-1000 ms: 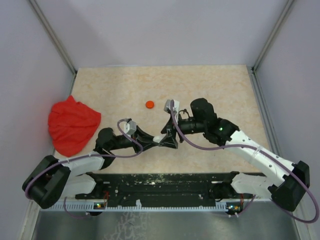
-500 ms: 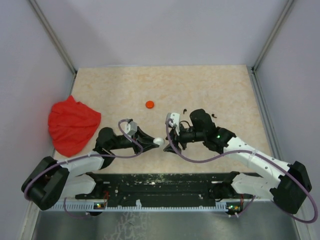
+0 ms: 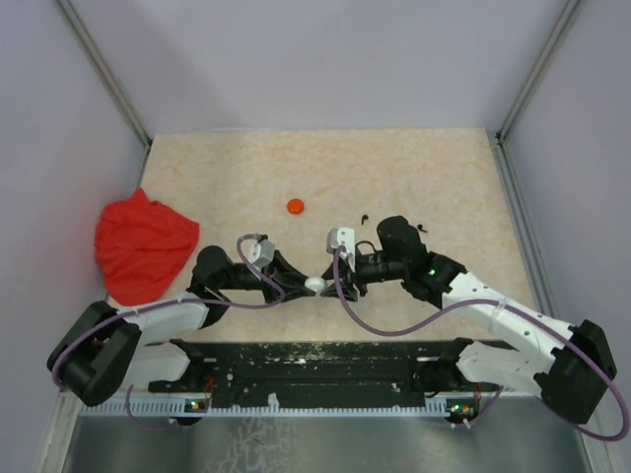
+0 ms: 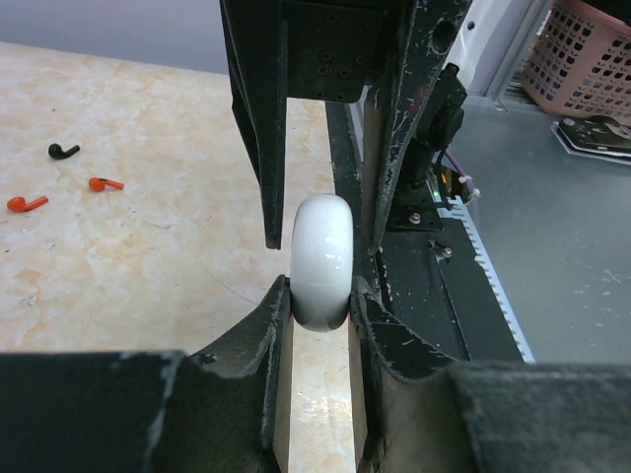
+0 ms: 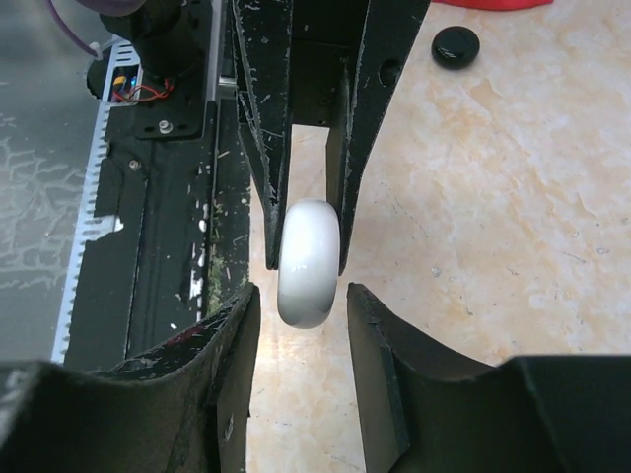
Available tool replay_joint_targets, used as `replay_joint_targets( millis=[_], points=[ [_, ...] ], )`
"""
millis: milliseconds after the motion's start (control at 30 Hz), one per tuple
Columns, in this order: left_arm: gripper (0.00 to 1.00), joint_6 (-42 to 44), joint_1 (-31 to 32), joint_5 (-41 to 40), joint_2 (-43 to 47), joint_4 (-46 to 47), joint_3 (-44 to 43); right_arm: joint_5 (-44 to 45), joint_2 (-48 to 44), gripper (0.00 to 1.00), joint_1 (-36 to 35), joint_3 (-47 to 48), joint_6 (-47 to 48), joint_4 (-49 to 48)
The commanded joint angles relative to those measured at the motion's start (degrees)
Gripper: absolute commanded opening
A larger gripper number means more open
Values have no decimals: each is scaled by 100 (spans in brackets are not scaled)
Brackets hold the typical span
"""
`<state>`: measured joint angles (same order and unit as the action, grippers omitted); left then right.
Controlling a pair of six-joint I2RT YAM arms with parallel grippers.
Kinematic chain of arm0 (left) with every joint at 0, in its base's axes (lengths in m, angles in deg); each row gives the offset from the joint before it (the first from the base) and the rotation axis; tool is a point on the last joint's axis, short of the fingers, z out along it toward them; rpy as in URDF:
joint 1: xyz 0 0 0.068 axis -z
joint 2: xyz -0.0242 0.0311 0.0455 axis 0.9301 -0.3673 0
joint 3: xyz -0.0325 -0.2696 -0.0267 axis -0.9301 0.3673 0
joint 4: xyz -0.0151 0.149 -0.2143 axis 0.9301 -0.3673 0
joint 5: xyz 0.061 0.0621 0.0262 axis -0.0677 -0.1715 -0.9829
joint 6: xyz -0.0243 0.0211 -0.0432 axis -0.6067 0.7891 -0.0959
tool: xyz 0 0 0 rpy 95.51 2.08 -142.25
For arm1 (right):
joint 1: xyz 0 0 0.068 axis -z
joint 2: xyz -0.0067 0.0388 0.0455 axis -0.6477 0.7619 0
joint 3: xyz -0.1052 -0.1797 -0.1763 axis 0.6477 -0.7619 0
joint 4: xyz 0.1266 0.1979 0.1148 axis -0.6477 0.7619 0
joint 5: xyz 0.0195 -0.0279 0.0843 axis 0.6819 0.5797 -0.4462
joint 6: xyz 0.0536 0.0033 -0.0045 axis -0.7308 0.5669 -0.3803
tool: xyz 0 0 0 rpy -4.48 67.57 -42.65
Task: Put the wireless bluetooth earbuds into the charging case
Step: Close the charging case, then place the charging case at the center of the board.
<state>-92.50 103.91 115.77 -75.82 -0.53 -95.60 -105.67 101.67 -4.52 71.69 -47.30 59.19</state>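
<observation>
We see a glossy white, rounded charging case pinched edge-on between the scuffed black fingers of the left gripper. The right gripper straddles its other end, jaws apart with narrow gaps either side. Comma-shaped earbuds, two black and two orange, lie loose on the marbled beige table. A crumpled red cloth sits at its left edge.

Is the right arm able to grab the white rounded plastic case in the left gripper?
Probably yes: the right gripper, jaws open, straddles the white rounded plastic case with nothing between.
</observation>
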Motion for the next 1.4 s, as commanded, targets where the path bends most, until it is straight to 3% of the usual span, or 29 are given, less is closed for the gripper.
replay_joint_targets(
  millis=[0, 333, 467, 533, 700, 967, 1100, 1167, 1367],
  points=[
    [1, -35, -12, 192, -3, 288, -129, -225, 51, 40, -51, 90, 129, -299],
    [1, -46, -15, 65, 59, 257, -96, -173, 204, 29, -100, 82, -67, -552],
    [1, -5, -13, 6, 97, 214, -70, -158, 198, 17, -100, 107, -140, -558],
    [8, 113, -19, -122, 166, 82, -49, -59, 193, 8, -104, 145, -189, -499],
    [29, 522, -19, -707, 466, -460, 64, 198, 120, 0, -46, 216, -312, -361],
    [67, 797, -22, -2014, 882, -883, 370, 599, -23, 0, 232, 161, -746, -456],
    [83, 873, -17, -2857, 1098, -995, 556, 935, -9, 0, 667, 8, -1403, -783],
    [99, 826, -22, -3461, 1203, -1201, 605, 1329, 55, 0, 934, -47, -1834, -831],
    [100, 800, -22, -5247, 1450, -1837, 649, 2032, 314, 0, 1937, -172, -3199, -619]
  ],
)
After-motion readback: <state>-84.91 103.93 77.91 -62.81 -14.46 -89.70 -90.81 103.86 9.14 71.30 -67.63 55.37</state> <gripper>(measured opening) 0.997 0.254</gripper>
